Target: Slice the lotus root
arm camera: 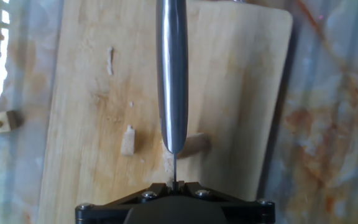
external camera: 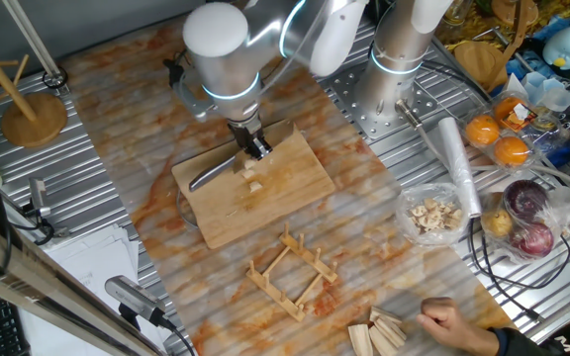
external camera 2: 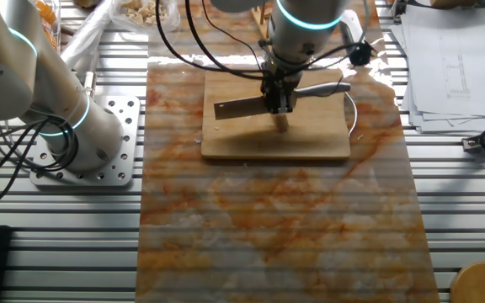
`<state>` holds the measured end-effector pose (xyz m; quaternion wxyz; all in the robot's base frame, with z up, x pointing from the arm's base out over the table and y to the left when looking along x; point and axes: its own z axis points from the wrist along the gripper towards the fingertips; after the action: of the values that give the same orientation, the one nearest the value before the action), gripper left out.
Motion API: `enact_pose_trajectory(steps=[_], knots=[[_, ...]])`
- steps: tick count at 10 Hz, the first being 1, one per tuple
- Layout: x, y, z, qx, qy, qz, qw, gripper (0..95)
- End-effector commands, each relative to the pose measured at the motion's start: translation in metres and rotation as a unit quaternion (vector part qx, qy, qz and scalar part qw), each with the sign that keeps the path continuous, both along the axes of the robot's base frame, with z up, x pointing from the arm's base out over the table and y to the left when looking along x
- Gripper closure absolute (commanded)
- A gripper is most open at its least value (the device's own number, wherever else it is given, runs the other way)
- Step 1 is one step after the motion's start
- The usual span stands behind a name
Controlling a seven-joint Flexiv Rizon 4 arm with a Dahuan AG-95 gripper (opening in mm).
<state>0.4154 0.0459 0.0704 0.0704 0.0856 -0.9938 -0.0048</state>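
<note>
A steel knife stands edge-down on the wooden cutting board, with my gripper shut on it from above. The lotus root chunk lies against the right side of the blade. A cut pale piece lies just left of the blade. In one fixed view my gripper is over the board, the knife pointing left and lotus root pieces just below it. In the other fixed view my gripper holds the knife above the lotus root.
A wooden rack stands in front of the board. A person's hand rests by wooden blocks. A plastic bag of pale chips, a film roll, oranges and onions sit right. A second arm's base stands behind.
</note>
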Motion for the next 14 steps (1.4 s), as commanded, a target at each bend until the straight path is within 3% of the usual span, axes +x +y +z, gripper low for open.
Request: enact_pose_trajectory(steps=[1,14], knots=[[-0.0016,0.0002,0.003,0.0,0.0,-0.001,1.0,95.0],[0.0024,0.0049,-0.0047,-0.003,-0.005,-0.004,1.0,95.0]])
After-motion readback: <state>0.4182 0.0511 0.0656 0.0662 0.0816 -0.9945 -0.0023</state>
